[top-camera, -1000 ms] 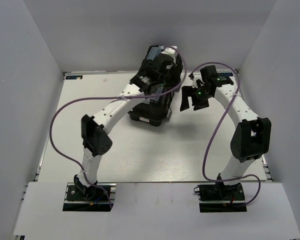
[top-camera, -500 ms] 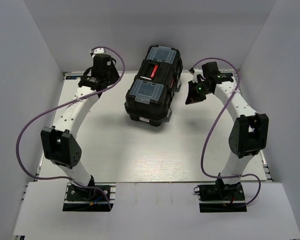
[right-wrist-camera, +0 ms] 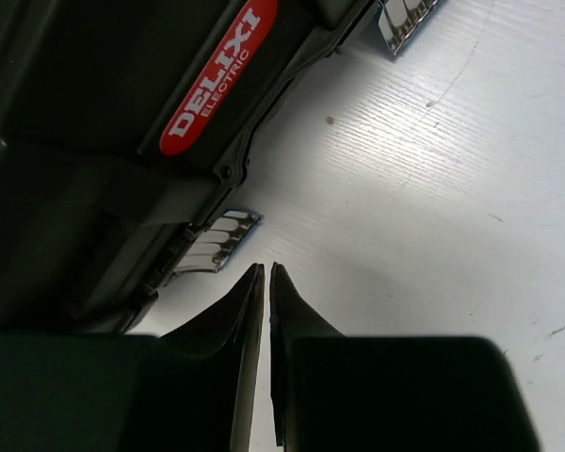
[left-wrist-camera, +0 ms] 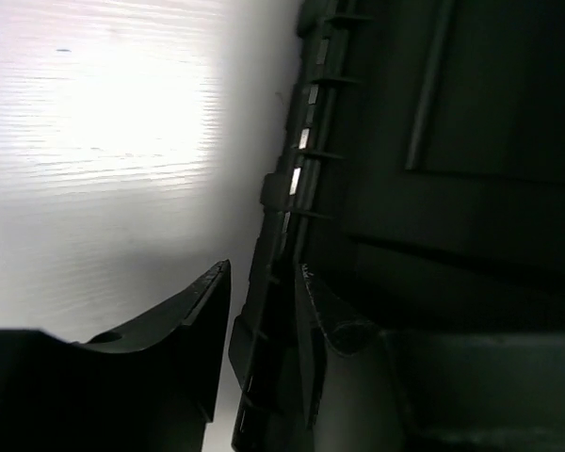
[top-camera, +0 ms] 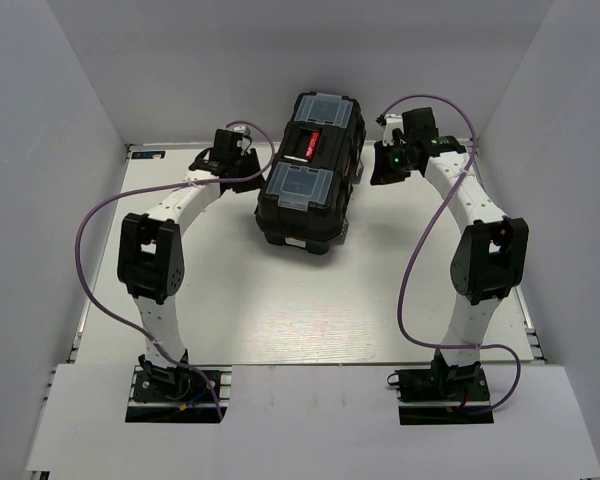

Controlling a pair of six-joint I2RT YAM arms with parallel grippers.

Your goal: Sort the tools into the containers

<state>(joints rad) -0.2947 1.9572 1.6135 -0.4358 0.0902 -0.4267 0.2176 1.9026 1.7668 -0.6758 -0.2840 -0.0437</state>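
Note:
The black toolbox (top-camera: 302, 226) stands at the back middle of the table with its lid down, two clear-lidded bins (top-camera: 298, 183) and a red-marked handle (top-camera: 308, 142) on top. My left gripper (top-camera: 250, 165) is at its left side. In the left wrist view the left gripper (left-wrist-camera: 264, 266) is open and straddles a ribbed rim of the toolbox (left-wrist-camera: 433, 188), with a gap at the outer finger. My right gripper (top-camera: 378, 172) hangs by the box's right side. The right gripper (right-wrist-camera: 266, 266) is shut on nothing, well above the table. No tools are in view.
A red label (right-wrist-camera: 221, 75) and two metal latches (right-wrist-camera: 217, 243) run along the toolbox's right wall, close to my right fingers. White walls enclose the table on three sides. Purple cables loop off both arms.
My left arm left the top of the toolbox, swung out to the left, then came back to the box's left side. My right gripper closed and moved back toward the box.

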